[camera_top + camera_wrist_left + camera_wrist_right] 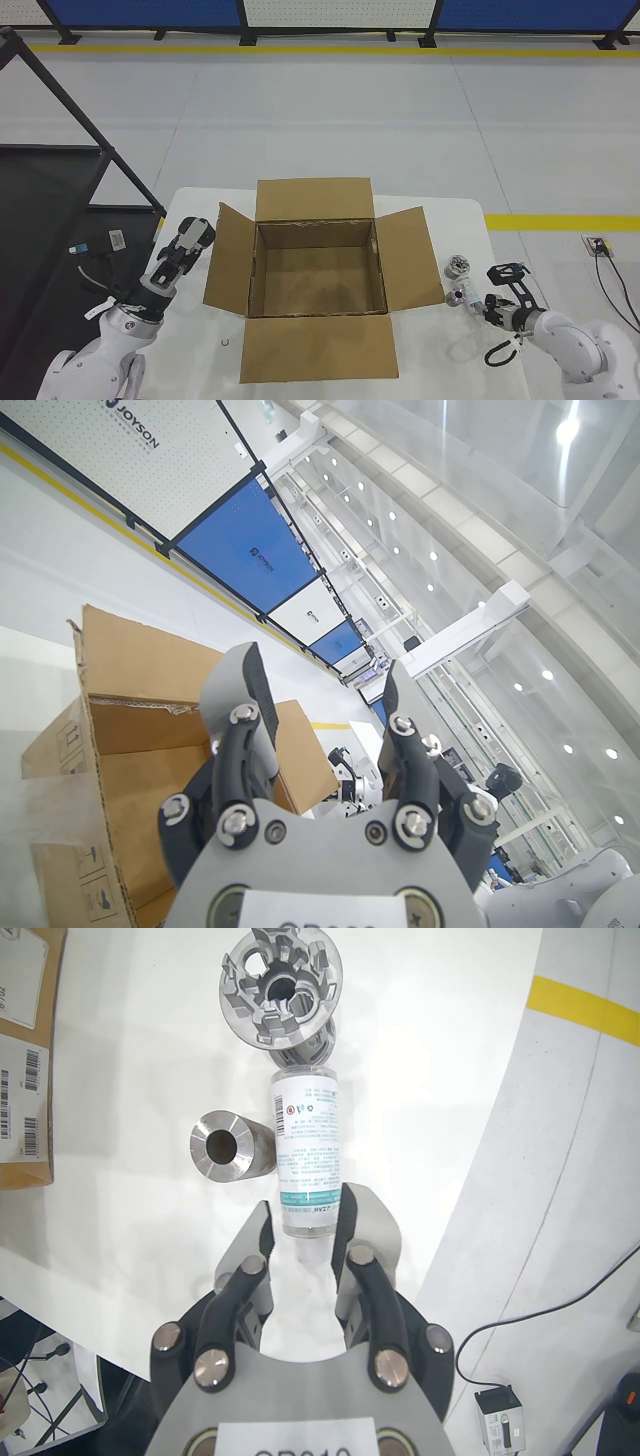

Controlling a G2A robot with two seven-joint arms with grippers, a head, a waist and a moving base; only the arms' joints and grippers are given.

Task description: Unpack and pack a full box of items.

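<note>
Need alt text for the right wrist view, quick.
The open right gripper straddles one end of a white-labelled bottle lying on the table. A hollow metal cylinder lies beside it, and a toothed metal casting sits past its far end.

Top view looks down from high on desk [440, 225] and box [315, 200]. Left wrist view tilts up toward the ceiling [500, 525], sharing the box; right wrist view faces the desk closely.

We list: pale grey floor [330, 110] with yellow line [300, 49]; blue and white partition panels [140, 12] along the far side; white table [430, 350]; black frame [100, 150] beside it; floor socket [597, 245] with black cable; round ceiling lights [567, 431] overhead.
</note>
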